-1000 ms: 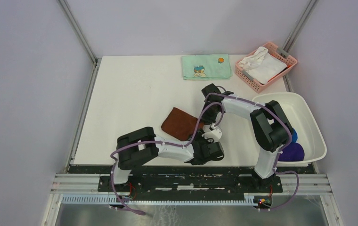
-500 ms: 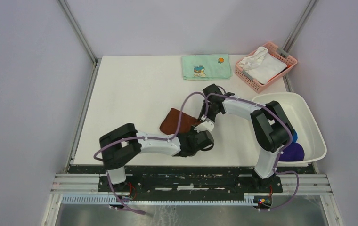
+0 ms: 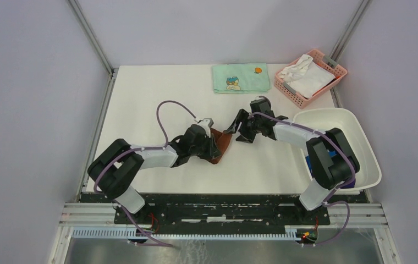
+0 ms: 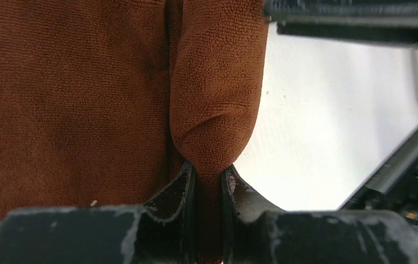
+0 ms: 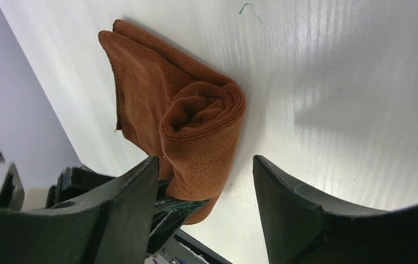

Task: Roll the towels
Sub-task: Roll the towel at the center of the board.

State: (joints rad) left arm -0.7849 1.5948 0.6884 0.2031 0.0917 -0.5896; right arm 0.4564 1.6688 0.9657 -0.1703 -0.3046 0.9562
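The rust-brown towel (image 3: 221,146) lies mid-table, partly rolled, with a loose flat tail. In the right wrist view the roll (image 5: 196,118) shows its spiral end. My left gripper (image 3: 213,144) is shut on a fold of this towel (image 4: 218,99), the cloth pinched between its fingertips (image 4: 208,177). My right gripper (image 3: 241,131) is open and empty, just right of the roll and apart from it (image 5: 204,165). A bit of the royal blue towel (image 3: 308,163) shows in the white tub. The right arm hides the dark purple one.
A white tub (image 3: 361,132) stands at the right edge. A pink basket (image 3: 336,70) with a white cloth (image 3: 306,74) is at the back right. A pale green cartoon-print towel (image 3: 241,77) lies flat at the back.
My left gripper has turned and closed on the towel, now gripping it. The towel has gone from flat to partly rolled. My right gripper rose slightly and opened.
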